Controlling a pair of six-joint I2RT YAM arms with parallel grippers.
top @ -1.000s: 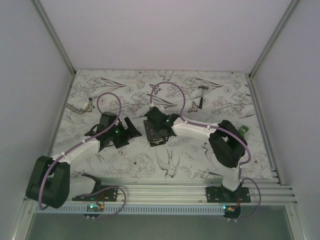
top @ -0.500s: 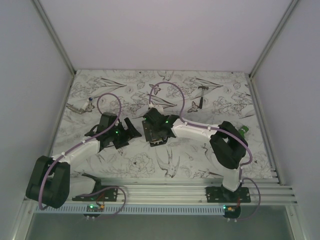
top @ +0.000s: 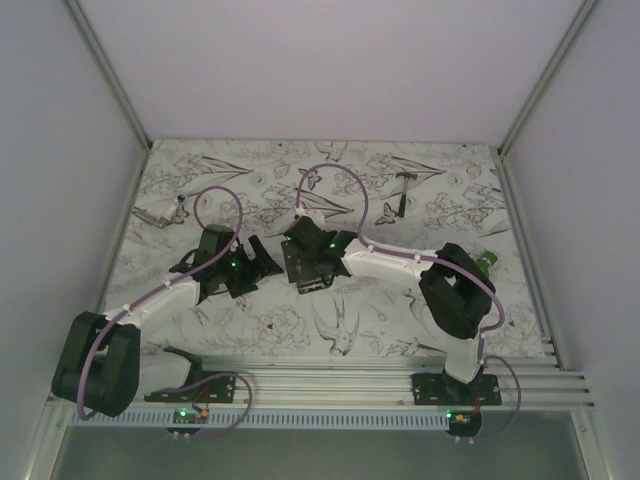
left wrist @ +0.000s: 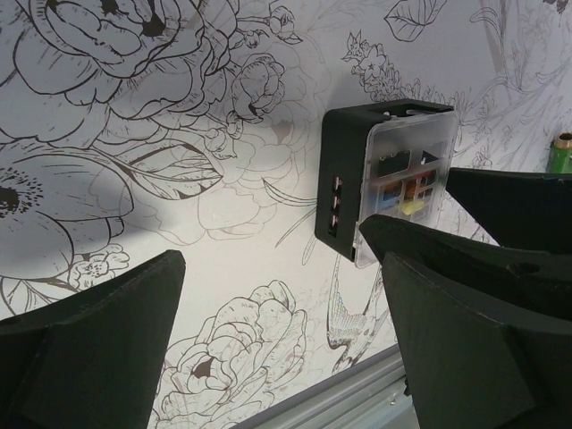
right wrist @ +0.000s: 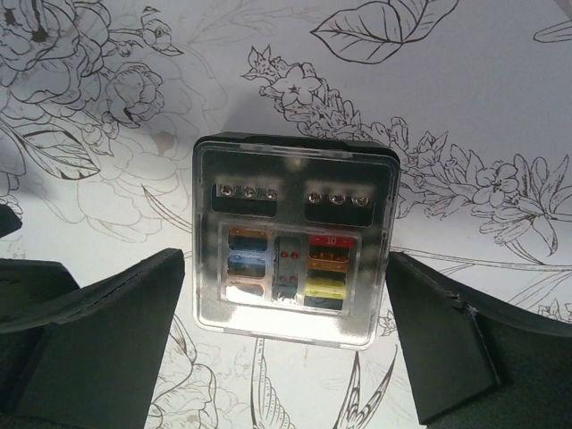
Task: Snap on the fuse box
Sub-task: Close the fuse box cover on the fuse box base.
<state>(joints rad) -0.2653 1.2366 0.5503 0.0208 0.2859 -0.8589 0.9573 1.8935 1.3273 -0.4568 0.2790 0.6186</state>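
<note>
Well, my right fingers [right wrist: 98, 349] stand wide apart and empty, with the fuse box [right wrist: 293, 239] lying on the desk [right wrist: 500, 80] between them, just ahead of the tips. My left fingers [left wrist: 98, 349] are spread too, the box beyond one tip. I judge it light, stiff plastic with a glossy, slippery clear lid [right wrist: 366, 308], so I'd clamp the black side walls [left wrist: 338, 179] and press on the lid's rim, not its centre.

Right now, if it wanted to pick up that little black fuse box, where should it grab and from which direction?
Probably by its two black side walls, coming down from above. The fuse box lies flat, clear cover up, and the open right gripper hangs over it with a finger off each side. Squeezing the walls spares the cover.
</note>
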